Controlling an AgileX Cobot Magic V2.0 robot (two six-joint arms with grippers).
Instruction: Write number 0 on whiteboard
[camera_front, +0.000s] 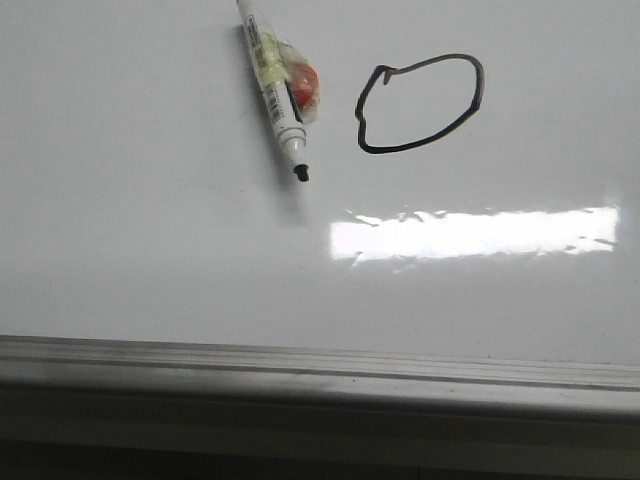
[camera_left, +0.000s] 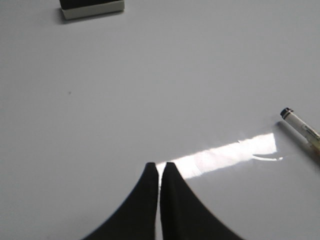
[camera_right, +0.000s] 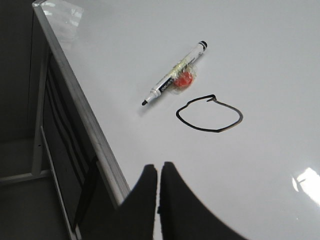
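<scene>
Grey metal rail (camera_front: 320, 365) of the whiteboard (camera_front: 150, 260) sits closest to the front camera. Number 0 (camera_front: 420, 103) is drawn and closed, a lopsided oval just beside the uncapped black marker (camera_front: 273, 80), which lies loose on the board, tip near the oval. Left gripper (camera_left: 159, 172) and right gripper (camera_right: 159, 172) both pinched closed, empty, off the marker. Task looks done; nothing obviously left.

I think I am in a plain workroom or test lab. A big shiny whiteboard (camera_front: 150, 260) fills my front view, with a grey metal rail (camera_front: 320, 362) along the bottom. Ceiling light glare (camera_front: 475, 233) shines at the middle right. Nothing homey shows.
</scene>
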